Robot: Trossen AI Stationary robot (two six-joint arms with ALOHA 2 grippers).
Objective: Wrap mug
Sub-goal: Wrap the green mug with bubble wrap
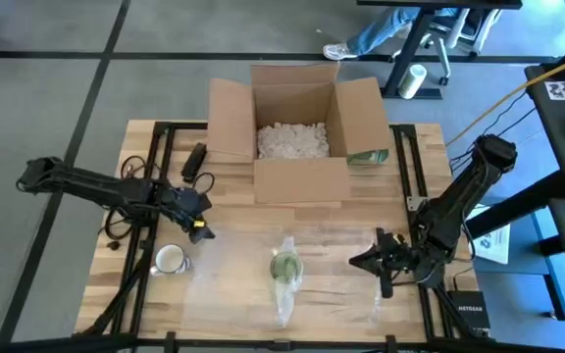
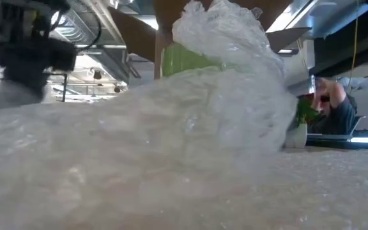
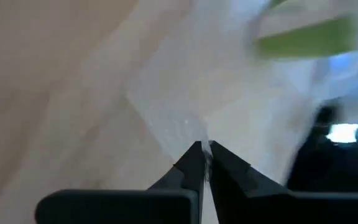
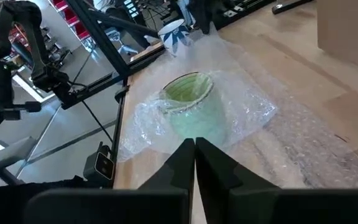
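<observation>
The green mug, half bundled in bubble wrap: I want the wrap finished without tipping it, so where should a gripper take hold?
Grip the loose bubble wrap, not the green mug. The mug stands upright with its mouth uncovered and slack film bunched around its sides. The right gripper is beside it and could probably pinch the free edge on its own side, then lift it over the rim. The left gripper is shut at the sheet's far edge.

The mug [image 1: 285,267] lies on the bubble wrap [image 1: 253,257], partly folded into it, between the two grippers: to the right of the left gripper [image 1: 200,227] and to the left of the right gripper [image 1: 359,260], well apart from both. A second mug [image 1: 170,259] stands just in front of the left gripper, at the sheet's edge. The open cardboard box [image 1: 297,127] sits behind both grippers, with a small packet [image 1: 369,156] at its right corner.
</observation>
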